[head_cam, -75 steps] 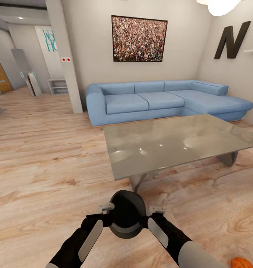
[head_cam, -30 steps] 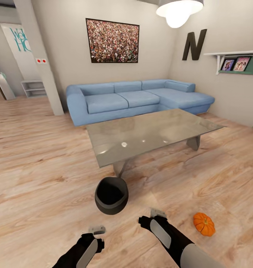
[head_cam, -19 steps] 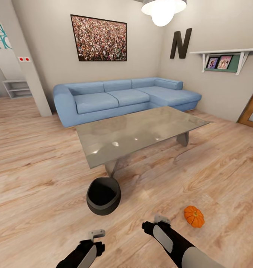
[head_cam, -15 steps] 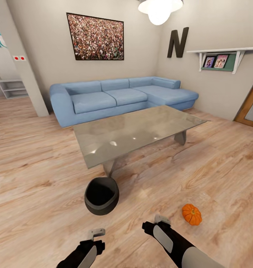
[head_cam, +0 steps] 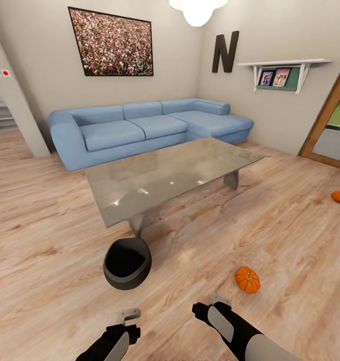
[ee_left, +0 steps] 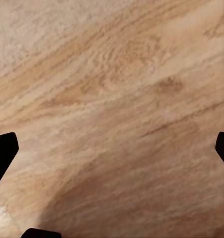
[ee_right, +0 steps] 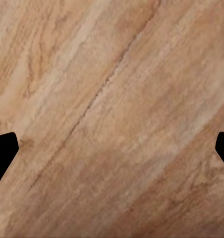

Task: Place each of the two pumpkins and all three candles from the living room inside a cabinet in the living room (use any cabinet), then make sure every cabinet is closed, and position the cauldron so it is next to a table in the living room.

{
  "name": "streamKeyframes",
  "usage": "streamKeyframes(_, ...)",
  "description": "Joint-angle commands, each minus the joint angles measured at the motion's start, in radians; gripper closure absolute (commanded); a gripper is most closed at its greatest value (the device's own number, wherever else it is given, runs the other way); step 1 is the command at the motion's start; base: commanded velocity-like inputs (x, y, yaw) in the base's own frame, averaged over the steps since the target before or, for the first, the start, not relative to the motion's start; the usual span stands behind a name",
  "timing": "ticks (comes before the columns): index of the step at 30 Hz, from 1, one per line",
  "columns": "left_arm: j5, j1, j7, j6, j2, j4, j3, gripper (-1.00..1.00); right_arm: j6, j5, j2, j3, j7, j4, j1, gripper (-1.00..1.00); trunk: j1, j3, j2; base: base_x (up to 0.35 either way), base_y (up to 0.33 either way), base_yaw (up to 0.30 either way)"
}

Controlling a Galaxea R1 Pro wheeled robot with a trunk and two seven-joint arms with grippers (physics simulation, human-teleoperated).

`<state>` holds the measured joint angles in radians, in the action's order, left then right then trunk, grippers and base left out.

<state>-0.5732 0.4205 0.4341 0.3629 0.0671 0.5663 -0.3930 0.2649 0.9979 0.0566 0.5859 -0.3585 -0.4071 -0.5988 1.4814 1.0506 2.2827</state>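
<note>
With the cauldron already on the floor beside the table, both grippers, left and right, hang with jaws apart and empty, freed for the pumpkin just beyond the right jaws.

Head cam: high up, looking fwd and down across the glass coffee table toward the blue sofa on the table's far side; wide room-scale shot, wood floor on the table's near side lowest in frame. L wrist cam: close, facing straight down at the floor, grain filling frame. R wrist cam: same, close on floor. All three share floor on the table's near side.
</note>
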Motion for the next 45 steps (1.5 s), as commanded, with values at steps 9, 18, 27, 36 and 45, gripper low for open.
streamKeyframes(9,-0.011,-0.002,0.009,0.002,-0.003,0.001,-0.004,-1.0,0.001,0.054,-0.001,0.008,-0.003,-0.001,-0.001,-1.0,0.0,0.014,0.0,0.0,0.0,-0.162)
streamKeyframes(18,-0.011,-0.003,0.009,0.002,0.0,0.001,-0.007,-1.0,0.002,0.056,-0.001,0.008,-0.003,-0.001,-0.001,-1.0,0.0,0.027,0.0,0.0,0.0,-0.147)
streamKeyframes(27,-0.01,-0.003,0.009,0.002,0.001,-0.006,-0.007,-1.0,0.0,0.048,-0.001,0.009,-0.002,-0.001,-0.001,-1.0,0.0,0.037,0.0,0.0,0.0,-0.036)
streamKeyframes(36,-0.01,-0.003,0.009,0.002,0.001,-0.008,-0.007,-1.0,0.002,0.055,-0.001,0.008,-0.005,0.001,-0.001,-1.0,0.0,0.042,0.0,0.0,0.0,0.0)
streamKeyframes(45,-0.011,-0.004,0.009,0.002,-0.001,-0.008,-0.006,-1.0,0.002,0.07,-0.001,0.007,0.015,0.031,-0.001,-1.0,0.0,0.043,0.0,0.0,0.0,-0.096)
